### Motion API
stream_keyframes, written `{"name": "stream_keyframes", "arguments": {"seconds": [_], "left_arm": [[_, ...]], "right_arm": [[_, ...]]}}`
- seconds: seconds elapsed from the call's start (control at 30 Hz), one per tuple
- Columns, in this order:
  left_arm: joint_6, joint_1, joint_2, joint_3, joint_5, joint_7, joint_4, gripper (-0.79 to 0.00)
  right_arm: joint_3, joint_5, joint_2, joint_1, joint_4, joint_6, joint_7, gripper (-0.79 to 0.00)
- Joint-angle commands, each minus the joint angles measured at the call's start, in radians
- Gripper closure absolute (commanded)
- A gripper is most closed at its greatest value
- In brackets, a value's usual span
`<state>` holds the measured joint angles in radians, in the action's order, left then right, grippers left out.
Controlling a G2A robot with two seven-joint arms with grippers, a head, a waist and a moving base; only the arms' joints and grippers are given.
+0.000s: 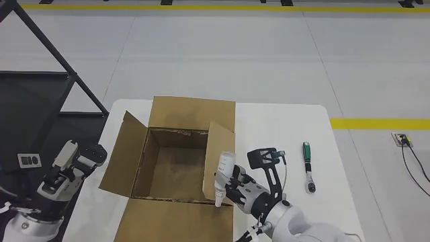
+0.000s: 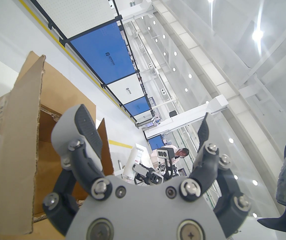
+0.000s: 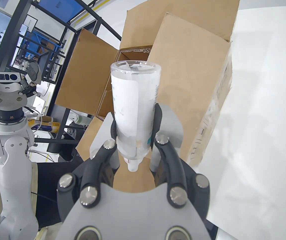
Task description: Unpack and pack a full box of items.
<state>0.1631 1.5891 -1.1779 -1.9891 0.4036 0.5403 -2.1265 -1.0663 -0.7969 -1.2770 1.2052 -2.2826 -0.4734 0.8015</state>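
The bottle [image 3: 134,106] sits clamped in my right claw [image 3: 135,126], cap toward my palm, at lower centre of the top view beside the right flap [image 1: 216,141] of the box [image 1: 191,113] — smooth clear plastic, probably light and slippery, so I'd grip mid-body. That upright flap is in my way; a ratchet [image 1: 308,167] lies further right — my left claw [image 2: 144,122] gapes empty

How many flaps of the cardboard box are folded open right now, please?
4: the far flap, the left flap, the right flap beside the bottle in the right gripper, and the near flap. None seems hidden.
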Motion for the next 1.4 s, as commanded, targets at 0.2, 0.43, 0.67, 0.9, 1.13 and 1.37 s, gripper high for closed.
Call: {"name": "stream_keyframes", "arguments": {"seconds": [0.2,0.43,0.67,0.9,1.13,1.37], "left_arm": [[0.0,0.0,0.0,0.0,0.0,0.0,0.0,-0.785],[0.0,0.0,0.0,0.0,0.0,0.0,0.0,-0.785],[0.0,0.0,0.0,0.0,0.0,0.0,0.0,-0.785],[0.0,0.0,0.0,0.0,0.0,0.0,0.0,-0.785],[-0.002,0.001,0.0,0.004,-0.004,-0.009,-0.004,-0.785],[0.039,0.016,-0.003,-0.026,0.016,-0.065,0.009,-0.785]], "right_arm": [[0.0,0.0,0.0,0.0,0.0,0.0,0.0,0.0],[0.0,0.0,0.0,0.0,0.0,0.0,0.0,0.0],[0.0,0.0,0.0,0.0,0.0,0.0,0.0,0.0],[0.002,0.005,0.0,0.005,0.002,0.01,-0.005,0.0],[0.022,0.042,-0.01,-0.005,-0.019,0.029,-0.073,0.0],[0.193,-0.031,-0.039,-0.14,0.031,-0.027,-0.046,0.0]]}}
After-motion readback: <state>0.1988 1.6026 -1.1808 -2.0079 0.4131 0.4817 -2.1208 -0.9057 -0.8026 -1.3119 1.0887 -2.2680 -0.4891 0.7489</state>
